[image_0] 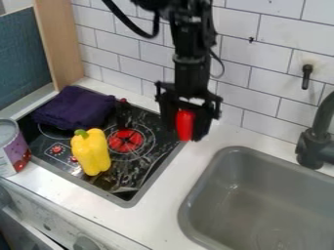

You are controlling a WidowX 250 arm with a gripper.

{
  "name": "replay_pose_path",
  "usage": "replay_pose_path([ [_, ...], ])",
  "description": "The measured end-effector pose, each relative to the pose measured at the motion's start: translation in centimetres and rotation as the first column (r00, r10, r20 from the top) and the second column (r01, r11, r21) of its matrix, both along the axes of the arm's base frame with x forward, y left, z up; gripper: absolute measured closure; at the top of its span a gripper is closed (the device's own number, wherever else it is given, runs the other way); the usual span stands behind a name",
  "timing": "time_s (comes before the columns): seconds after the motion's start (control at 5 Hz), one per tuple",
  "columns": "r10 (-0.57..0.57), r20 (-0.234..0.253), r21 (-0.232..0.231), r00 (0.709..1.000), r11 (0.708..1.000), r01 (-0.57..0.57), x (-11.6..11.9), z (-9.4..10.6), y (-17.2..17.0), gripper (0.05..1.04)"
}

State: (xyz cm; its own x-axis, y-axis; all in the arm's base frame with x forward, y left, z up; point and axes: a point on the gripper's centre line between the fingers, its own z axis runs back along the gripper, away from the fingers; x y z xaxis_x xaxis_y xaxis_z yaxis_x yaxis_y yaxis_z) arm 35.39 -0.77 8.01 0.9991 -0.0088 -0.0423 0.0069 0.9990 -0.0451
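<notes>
Over the strip of desk [159, 210] between stove [147, 176] and sink [228, 156]: my claw [188, 133] hangs pointing down, part-open only by the width of a red object [185, 126] gripped between its two fingers. Red object stands near upright, long axis roughly in line with my arm [191, 73]. What it is, cannot tell. Arm drops nearly straight from the top edge, in front of white tiles [271, 66].

On stove, to the claw's left in view: yellow pepper [91, 154], green stem end up-left, blunt end down-right, long axis slanted. Purple cloth [75, 108] folded behind it. Left edge: can [11, 149], purple, white and red label; wording too small to make out.
</notes>
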Motion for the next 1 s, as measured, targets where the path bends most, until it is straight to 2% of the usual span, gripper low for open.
replay_pose_path([
  [0.2,0.025,-0.013,0.016,1.000,1.000,-0.025,-1.4,1.4,0.7,0.268],
  [0.4,0.164,-0.066,0.087,0.984,0.984,-0.158,-2.4,1.6,3.9,0.268],
  [0.6,0.177,-0.109,0.087,0.978,0.982,-0.168,-2.0,0.0,4.5,0.268],
  [1.0,0.171,-0.154,0.062,0.973,0.985,-0.163,-1.5,-1.9,4.2,0.268],
])
